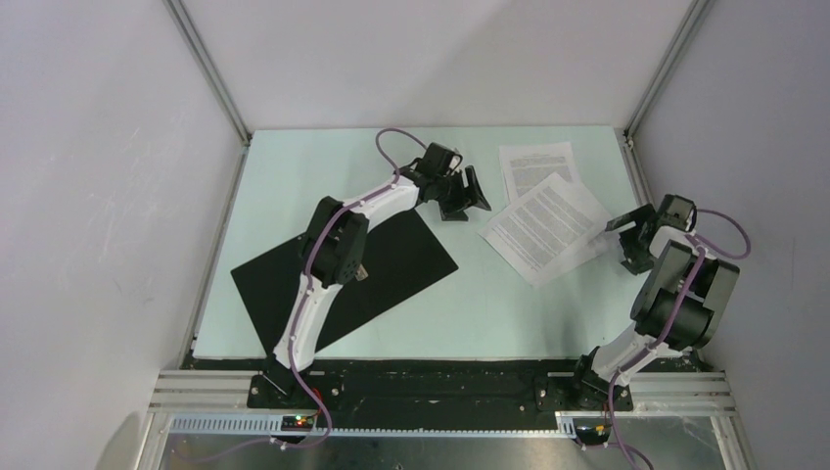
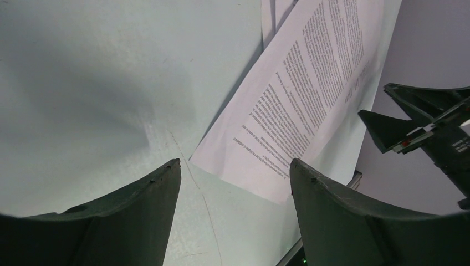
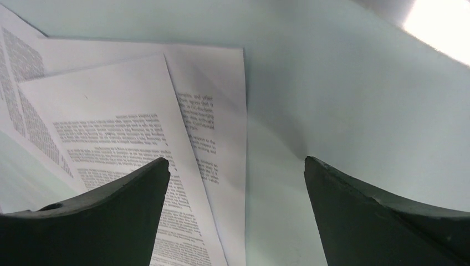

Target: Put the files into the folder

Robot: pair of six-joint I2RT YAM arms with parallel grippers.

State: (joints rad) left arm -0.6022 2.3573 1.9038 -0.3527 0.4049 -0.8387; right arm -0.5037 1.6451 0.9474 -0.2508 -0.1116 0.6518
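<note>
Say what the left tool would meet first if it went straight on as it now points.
Probably the near corner of the nearer printed sheet, lying straight ahead of the open left tool; it might touch bare table just short of it, depth unclear.

A pale mint-green desk (image 1: 509, 313) stands boxed in by plain white wall panels (image 1: 431, 59) behind it and on both sides. Aluminium posts (image 1: 207, 69) rise from its far corners; a black strip (image 1: 440, 377) edges its near side.
</note>
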